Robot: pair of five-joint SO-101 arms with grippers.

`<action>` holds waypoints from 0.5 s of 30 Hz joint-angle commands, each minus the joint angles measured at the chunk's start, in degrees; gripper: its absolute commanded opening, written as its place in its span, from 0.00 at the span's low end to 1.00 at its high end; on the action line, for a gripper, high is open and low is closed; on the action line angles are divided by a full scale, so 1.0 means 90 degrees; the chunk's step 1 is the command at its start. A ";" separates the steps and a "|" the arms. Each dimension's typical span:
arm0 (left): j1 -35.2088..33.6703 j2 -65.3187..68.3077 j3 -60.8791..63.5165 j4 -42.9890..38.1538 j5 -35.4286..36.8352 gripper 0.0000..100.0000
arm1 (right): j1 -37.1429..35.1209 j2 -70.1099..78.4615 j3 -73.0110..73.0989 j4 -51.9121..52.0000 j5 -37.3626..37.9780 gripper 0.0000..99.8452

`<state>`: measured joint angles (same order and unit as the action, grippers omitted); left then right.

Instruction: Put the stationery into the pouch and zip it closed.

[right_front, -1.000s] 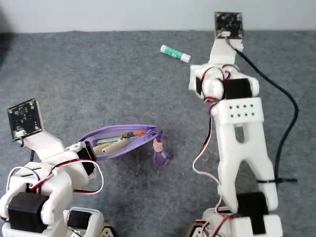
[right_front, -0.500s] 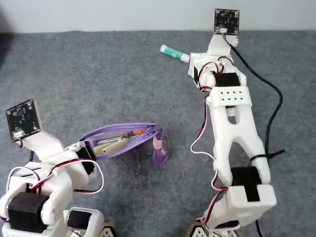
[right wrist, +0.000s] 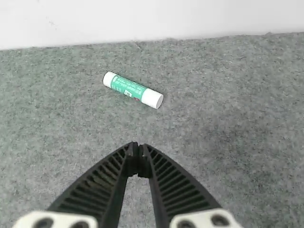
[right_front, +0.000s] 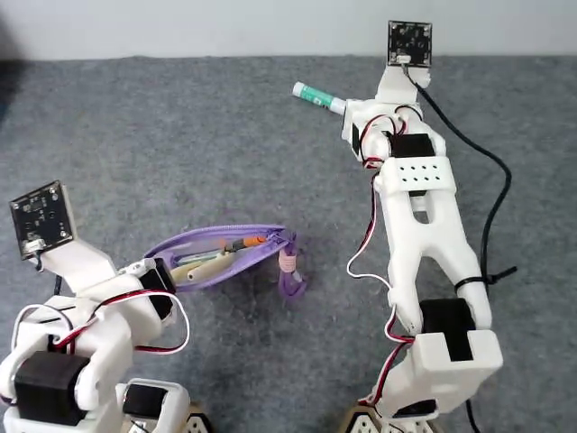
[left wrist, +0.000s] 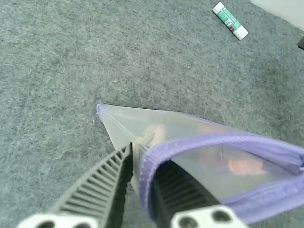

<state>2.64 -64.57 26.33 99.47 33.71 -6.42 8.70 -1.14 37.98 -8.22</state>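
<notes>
meanwhile the left pincer [left wrist: 134, 151] clamps one end of the open purple pouch [right_front: 221, 253] near the counter's [right_front: 162, 153] front edge, while the right pincer [right wrist: 138, 151], tips pressed together and empty, hangs just beside the green glue stick [right wrist: 133, 90] at the far side.

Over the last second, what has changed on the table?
The right gripper, shut, moved forward and now sits just short of the glue stick, not touching it. The glue stick, the pouch and the left gripper clamped on the pouch's edge stayed put.
</notes>
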 commanded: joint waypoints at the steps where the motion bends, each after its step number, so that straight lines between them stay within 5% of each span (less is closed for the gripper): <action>1: -0.0059 -0.0117 -0.0073 0.0107 0.0078 0.01 | 0.0024 -0.0034 -0.0361 -0.0210 0.0059 0.01; 15: -0.0049 -0.0117 -0.0083 0.0107 0.0068 0.01 | -0.0239 0.0425 -0.0479 -0.0796 0.0694 0.01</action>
<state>2.64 -64.57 26.33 99.47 33.71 -7.12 13.10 -1.14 29.89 -2.77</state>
